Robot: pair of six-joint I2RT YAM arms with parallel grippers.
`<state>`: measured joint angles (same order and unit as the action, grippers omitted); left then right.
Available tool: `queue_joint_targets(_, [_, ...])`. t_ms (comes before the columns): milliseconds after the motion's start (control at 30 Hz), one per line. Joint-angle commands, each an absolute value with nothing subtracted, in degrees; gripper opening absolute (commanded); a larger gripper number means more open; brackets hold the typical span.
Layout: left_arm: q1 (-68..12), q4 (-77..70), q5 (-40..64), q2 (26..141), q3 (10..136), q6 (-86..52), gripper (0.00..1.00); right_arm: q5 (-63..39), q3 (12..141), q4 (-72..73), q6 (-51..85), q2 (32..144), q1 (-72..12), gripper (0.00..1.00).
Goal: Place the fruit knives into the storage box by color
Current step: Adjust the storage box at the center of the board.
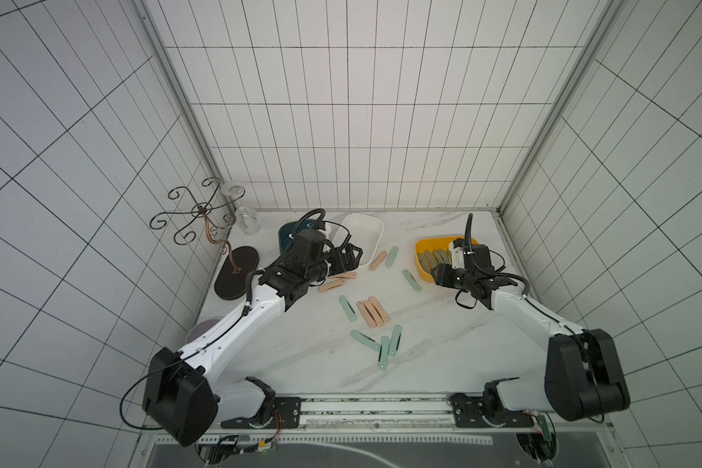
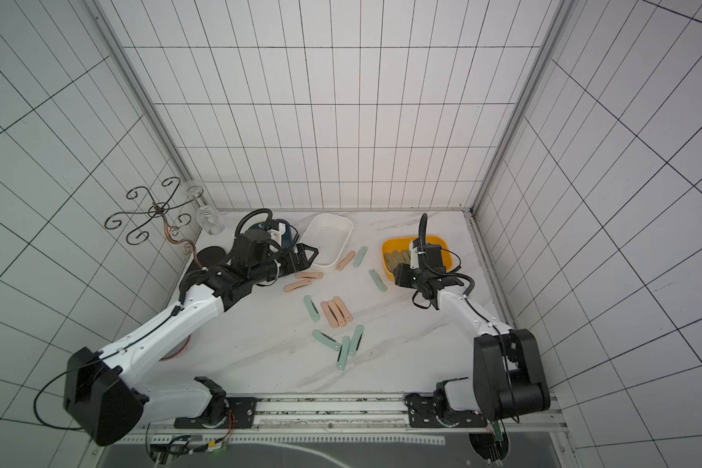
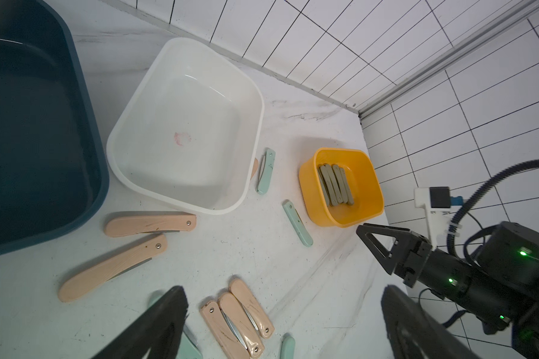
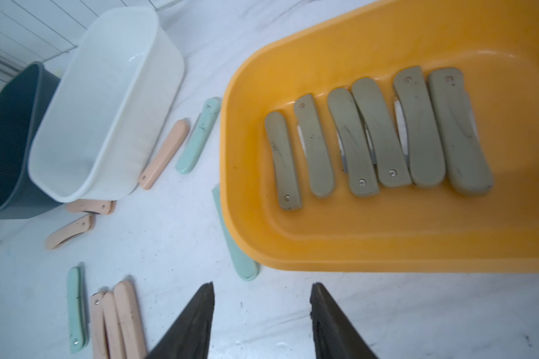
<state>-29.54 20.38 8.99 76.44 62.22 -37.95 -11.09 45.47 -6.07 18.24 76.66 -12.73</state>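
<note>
Our right hand (image 4: 262,286) hangs released, fingers apart with nothing between them, just outside the near wall of the yellow box (image 4: 324,261). Six olive-grey knives (image 4: 364,136) lie side by side in that box. Our left hand (image 3: 283,295) is likewise spread and empty, well above the tabletop (image 1: 300,364) beside the white box (image 3: 143,102). That box is bare, as is what we see of the dark blue box (image 3: 44,124). Every peach and mint knife lies loose on the tabletop. The nearest mint knife (image 4: 241,267) sits tight against the yellow box's foot, so we judge that a finger coming down there may strike the wall and shove the box. The three peach knives (image 3: 237,317) touch flank to flank, so a pinch could lift two or scatter the neighbours. Some blades peek out of their handles and may catch. The knives are thin and flat, so they may also slip as the fingers close on them. The boxes crowd the back wall and leave little room behind them. A wine glass (image 1: 247,221) hangs from a metal rack (image 1: 197,212) in the far corner beside our left arm. The middle and front of the tabletop are the freest ground, though both arms share it.
</note>
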Motion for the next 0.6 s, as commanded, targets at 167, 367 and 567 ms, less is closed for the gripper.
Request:
queue_joint_targets(167, [-30.1,21.4,6.6,88.5,71.9,-31.8,0.97,-11.3,43.0,-7.8,21.2,71.7,-20.2,0.54])
queue_joint_targets(367, [-30.7,23.3,7.0,101.5,83.4,-28.3,0.97,-9.2,41.2,-9.5,20.5,68.6,-21.0,0.55])
queue_joint_targets(567, [-30.8,25.8,8.9,116.3,97.4,-26.7,0.97,-7.3,41.1,-11.9,19.0,66.5,-21.0,0.56])
